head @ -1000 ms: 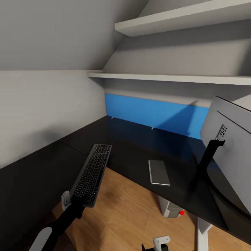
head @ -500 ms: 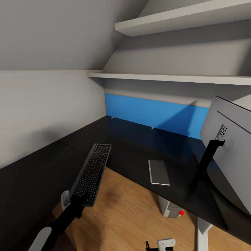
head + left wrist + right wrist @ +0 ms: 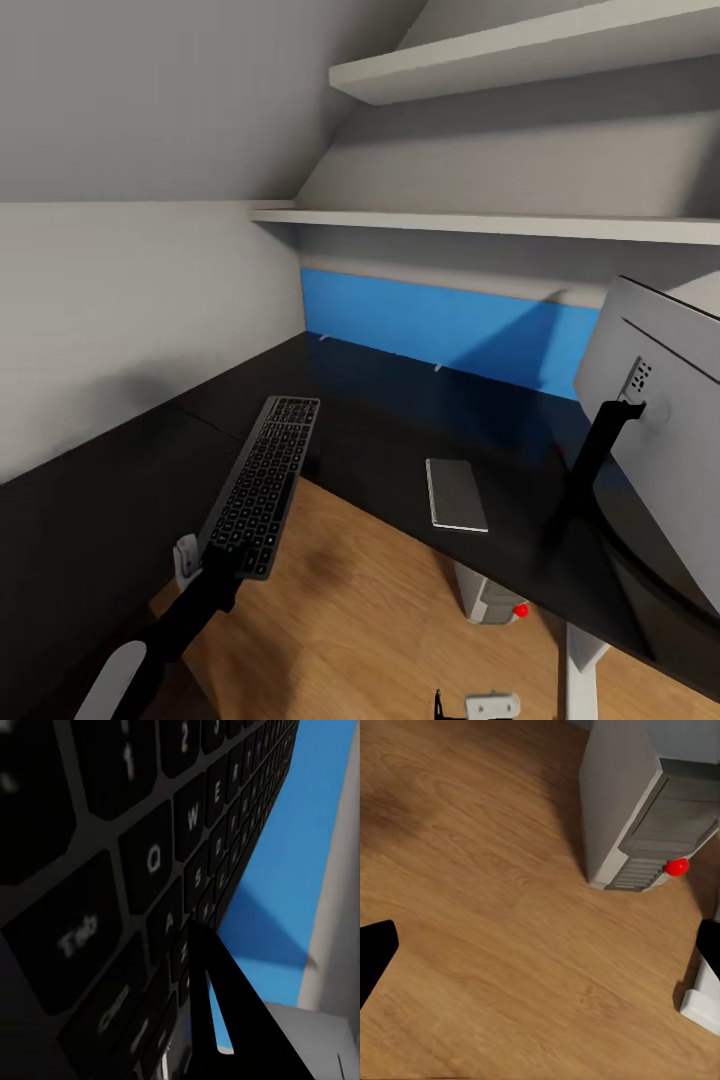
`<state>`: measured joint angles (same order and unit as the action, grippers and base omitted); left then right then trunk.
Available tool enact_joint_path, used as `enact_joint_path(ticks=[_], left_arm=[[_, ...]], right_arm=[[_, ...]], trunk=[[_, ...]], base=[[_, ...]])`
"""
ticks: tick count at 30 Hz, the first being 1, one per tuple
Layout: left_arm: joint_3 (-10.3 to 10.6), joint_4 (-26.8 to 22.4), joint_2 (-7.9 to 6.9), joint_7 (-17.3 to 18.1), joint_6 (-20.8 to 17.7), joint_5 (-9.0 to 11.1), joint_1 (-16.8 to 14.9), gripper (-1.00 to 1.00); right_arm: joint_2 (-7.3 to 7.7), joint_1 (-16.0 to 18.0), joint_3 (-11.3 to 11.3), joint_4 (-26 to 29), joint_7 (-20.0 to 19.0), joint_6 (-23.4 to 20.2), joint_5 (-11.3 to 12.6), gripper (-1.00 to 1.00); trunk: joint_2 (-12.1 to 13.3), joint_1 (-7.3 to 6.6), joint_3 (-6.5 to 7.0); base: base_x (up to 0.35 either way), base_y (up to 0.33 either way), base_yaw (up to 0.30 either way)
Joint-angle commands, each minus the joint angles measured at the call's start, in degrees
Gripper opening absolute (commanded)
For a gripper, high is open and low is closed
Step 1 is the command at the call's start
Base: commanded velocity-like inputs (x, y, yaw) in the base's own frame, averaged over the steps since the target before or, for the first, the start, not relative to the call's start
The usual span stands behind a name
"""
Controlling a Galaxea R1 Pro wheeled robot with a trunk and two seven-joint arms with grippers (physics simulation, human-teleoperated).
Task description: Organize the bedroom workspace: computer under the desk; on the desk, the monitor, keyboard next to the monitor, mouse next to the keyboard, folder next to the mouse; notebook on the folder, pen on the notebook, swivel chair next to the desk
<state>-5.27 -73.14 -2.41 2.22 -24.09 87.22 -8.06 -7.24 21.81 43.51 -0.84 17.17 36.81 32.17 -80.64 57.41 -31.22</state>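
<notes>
**Keyboard held aloft over the desk edge**

Head view: the slim dark-keyed keyboard in a silver-grey frame [image 3: 260, 487] is clamped at its near short end by the left gripper [image 3: 212, 570]. Its long axis runs away from the robot toward the blue back panel [image 3: 450, 328], far end raised above the glossy black desk [image 3: 380, 430]. The left arm reaches up and forward from the lower left. A thin grey notebook [image 3: 456, 494] lies flat on the desk, beside the wide silver-backed monitor [image 3: 665, 420].

Left wrist view: keys fill the foreground, one black finger [image 3: 217, 1020] pressed against them.

Right wrist view: the right gripper [image 3: 540, 960] hangs with jaws wide apart above wood floor, near the silver-grey computer tower with its red light [image 3: 634, 802].
</notes>
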Motion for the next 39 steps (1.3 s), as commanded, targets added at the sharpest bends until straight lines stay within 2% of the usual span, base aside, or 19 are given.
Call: enact_joint_path(ticks=[1,2,3,6,11,39], left_arm=[[-0.1,0.0,0.01,0.0,-0.3,0.3,0.0,-1.0],[-0.1,0.0,0.02,0.0,-0.3,0.3,-0.1,-1.0],[-0.1,0.0,0.02,0.0,-0.3,0.3,0.0,-1.0],[-0.1,-0.1,0.03,0.0,-0.3,0.2,0.0,-1.0],[-0.1,-0.1,0.04,0.0,-0.3,0.2,0.0,-1.0],[0.2,0.1,0.12,0.0,-0.3,-0.1,0.0,-1.0]], right_arm=[[-0.02,-0.2,0.5,-0.1,0.2,0.5,-0.5,1.0],[-0.01,-0.5,0.5,-0.1,0.0,0.8,-1.4,1.0],[0.02,-0.9,0.5,-0.1,-0.2,1.6,-3.4,1.0],[0.17,-1.5,0.4,-0.2,-0.4,2.8,-7.2,1.0],[0.6,-2.0,0.4,-0.3,-0.5,3.5,-9.6,1.0],[0.68,-2.2,0.4,-0.3,-0.6,3.3,-10.2,1.0]], trunk=[[0.0,0.0,-0.05],[0.0,0.0,-0.05],[0.0,0.0,-0.05],[0.0,0.0,-0.05],[0.0,0.0,-0.05],[0.0,0.0,-0.05]], base=[[0.0,0.0,0.0],[0.0,0.0,0.0],[0.0,0.0,0.0],[0.0,0.0,0.0],[0.0,0.0,0.023],[-0.019,-0.004,0.254]])
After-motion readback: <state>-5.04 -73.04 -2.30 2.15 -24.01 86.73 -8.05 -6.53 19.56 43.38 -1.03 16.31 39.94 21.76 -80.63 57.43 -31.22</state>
